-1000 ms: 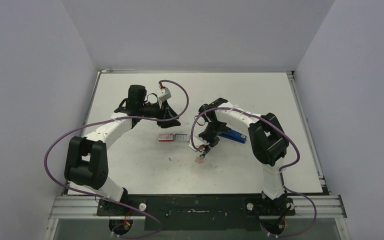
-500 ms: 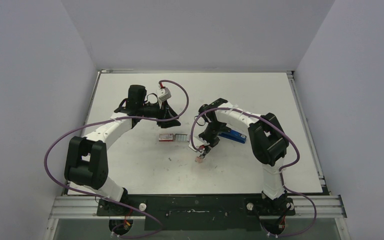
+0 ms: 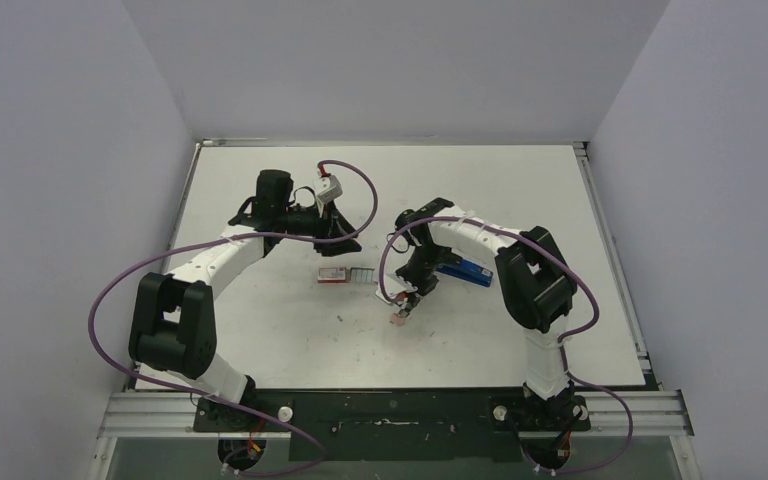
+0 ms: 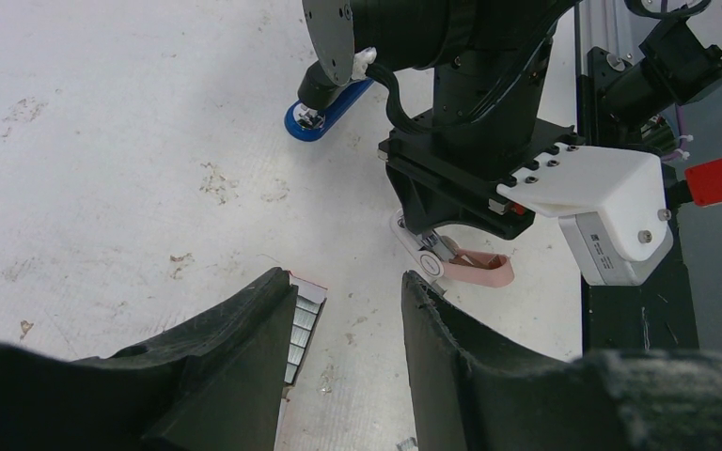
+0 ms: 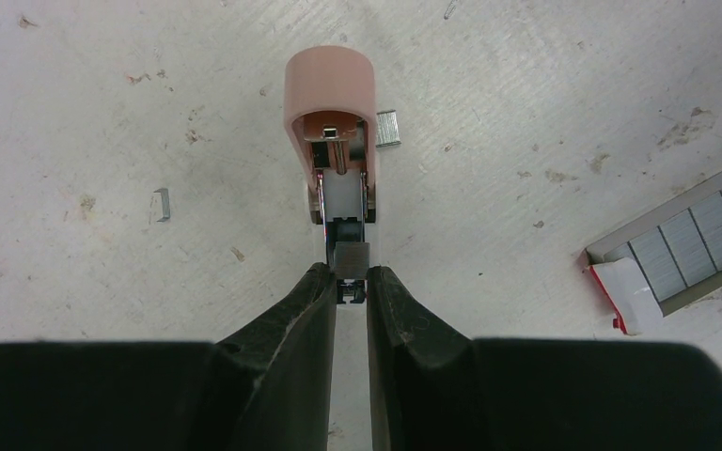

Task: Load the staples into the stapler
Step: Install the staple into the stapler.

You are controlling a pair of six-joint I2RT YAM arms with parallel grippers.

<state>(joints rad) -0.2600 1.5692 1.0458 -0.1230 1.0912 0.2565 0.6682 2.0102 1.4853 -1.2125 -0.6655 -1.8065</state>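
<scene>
The blue stapler (image 3: 468, 271) lies right of centre, beside the right arm (image 3: 480, 240). More staples (image 3: 362, 272) sit in their red-and-white box (image 3: 332, 275) at mid-frame. The right gripper (image 5: 349, 282) pinches a short grey strip of staples over the open pink stapler. The left gripper (image 4: 348, 305) hovers, jaws apart and empty.

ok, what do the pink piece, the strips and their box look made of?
Pink piece: smooth matte plastic, probably, around a shiny metal channel. Strips: grey metal, ribbed, dull sheen. Box: thin cardboard, likely; folded red-and-white flap.
</scene>
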